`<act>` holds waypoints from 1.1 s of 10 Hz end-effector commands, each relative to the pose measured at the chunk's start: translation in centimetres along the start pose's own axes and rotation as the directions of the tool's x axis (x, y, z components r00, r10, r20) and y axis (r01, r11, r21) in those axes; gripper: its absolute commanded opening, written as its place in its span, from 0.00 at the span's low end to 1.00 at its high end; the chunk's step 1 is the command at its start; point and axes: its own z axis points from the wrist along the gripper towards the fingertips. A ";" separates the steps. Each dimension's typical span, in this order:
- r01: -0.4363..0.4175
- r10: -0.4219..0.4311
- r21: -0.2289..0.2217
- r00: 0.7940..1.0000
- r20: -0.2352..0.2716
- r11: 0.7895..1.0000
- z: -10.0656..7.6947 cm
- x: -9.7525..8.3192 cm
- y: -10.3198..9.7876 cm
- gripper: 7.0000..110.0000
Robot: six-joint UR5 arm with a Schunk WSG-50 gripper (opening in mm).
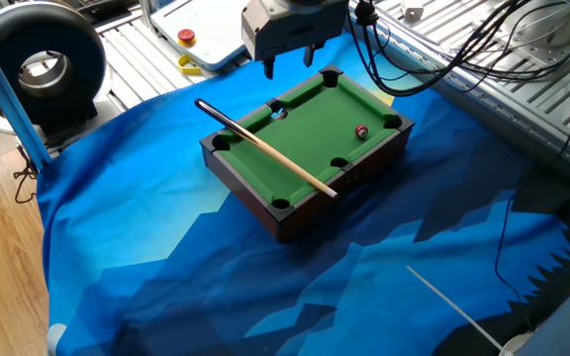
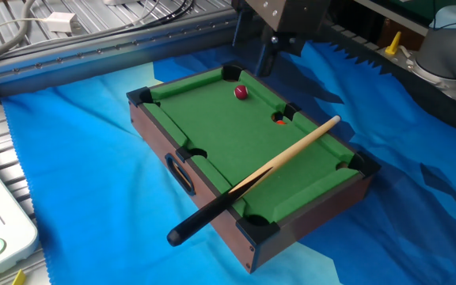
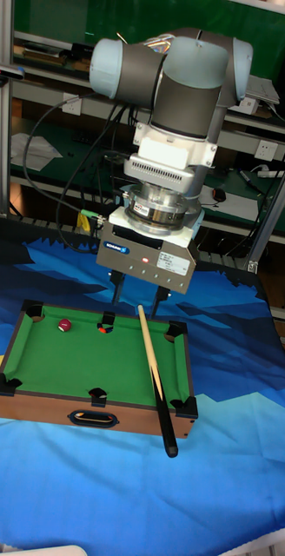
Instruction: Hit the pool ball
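The pool ball (image 1: 361, 131) is a tiny dark-red ball on the green felt of the miniature pool table (image 1: 265, 211). It also shows as the pool ball (image 2: 241, 92) and the pool ball (image 3: 64, 325), near one end of the felt. A wooden cue (image 1: 265, 148) with a black butt lies slanted across the table, untouched. My gripper (image 1: 292, 62) hangs open and empty above the table's far long rail. It is also seen as the gripper (image 2: 279, 54) and the gripper (image 3: 139, 297), apart from ball and cue.
A small orange ball (image 2: 279, 121) sits in the far side pocket below the gripper. The table stands on a blue cloth (image 1: 166, 257). A black round device (image 1: 38, 59), a white box with a red button (image 1: 188, 36) and cables (image 1: 443, 49) surround it.
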 end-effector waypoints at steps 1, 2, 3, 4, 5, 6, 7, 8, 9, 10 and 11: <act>-0.052 0.051 -0.030 0.998 -0.034 0.998 0.0 0.5 1.2 0.00; -0.016 0.014 -0.046 0.999 -0.047 0.999 -0.3 0.5 1.5 0.00; -0.015 0.014 -0.028 0.999 -0.049 0.999 -0.7 0.2 0.8 0.00; -0.065 0.060 -0.061 0.995 -0.076 0.996 -1.1 0.6 2.0 0.00; 0.104 -0.108 -0.139 0.994 -0.022 0.985 -1.4 -0.4 3.9 0.00; 0.059 -0.065 -0.136 0.997 -0.035 0.989 -1.7 -0.3 3.7 0.00; 0.068 -0.070 -0.101 0.997 -0.018 0.993 -1.6 -0.9 2.8 0.00; 0.141 -0.154 -0.206 0.987 -0.048 0.968 -2.1 0.4 5.2 0.00; 0.217 -0.234 -0.240 0.971 -0.045 0.946 -2.0 0.8 5.6 0.00; 0.273 -0.292 -0.194 0.953 -0.078 0.942 -1.4 1.5 4.1 0.00; 0.208 -0.231 -0.142 0.959 -0.166 0.968 -1.0 3.0 2.7 0.00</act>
